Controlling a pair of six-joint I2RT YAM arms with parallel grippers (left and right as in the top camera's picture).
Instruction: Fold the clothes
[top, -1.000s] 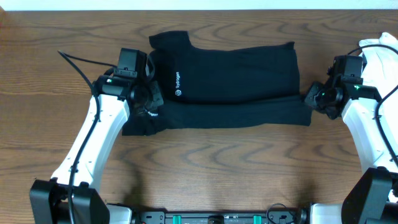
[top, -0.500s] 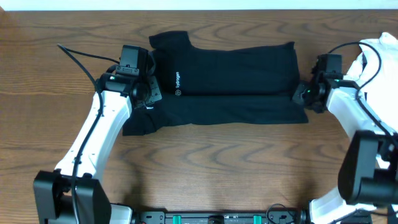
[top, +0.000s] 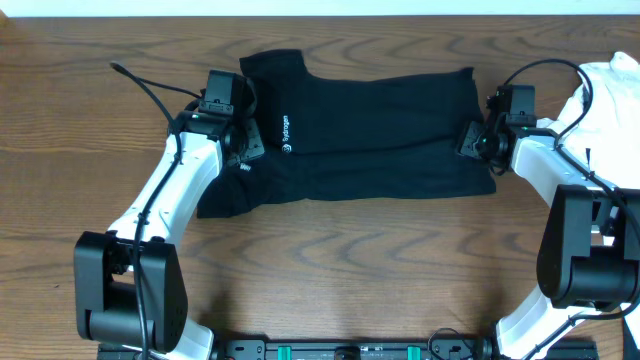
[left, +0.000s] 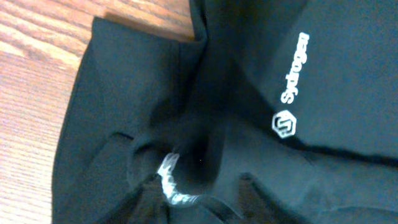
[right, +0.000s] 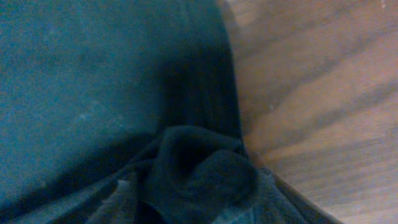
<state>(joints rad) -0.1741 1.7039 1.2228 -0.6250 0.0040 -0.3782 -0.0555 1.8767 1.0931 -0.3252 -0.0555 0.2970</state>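
Two ends engaged: left gripper (top: 244, 151) and right gripper (top: 473, 141) meet opposite edges of the black T-shirt (top: 370, 130), half-folded on the table (top: 330, 270); jaw spread of both indiscernible; fabric probably soft, light, limp; pinch bunched edges.

overhead: bright, even, sharp; blown-out white strip (top: 320, 6) at 12 o'clock
left wrist: dim, black soft-fabric T-shirt (left: 360, 74) mildly soft
right wrist: blurry throughout, bluish cast
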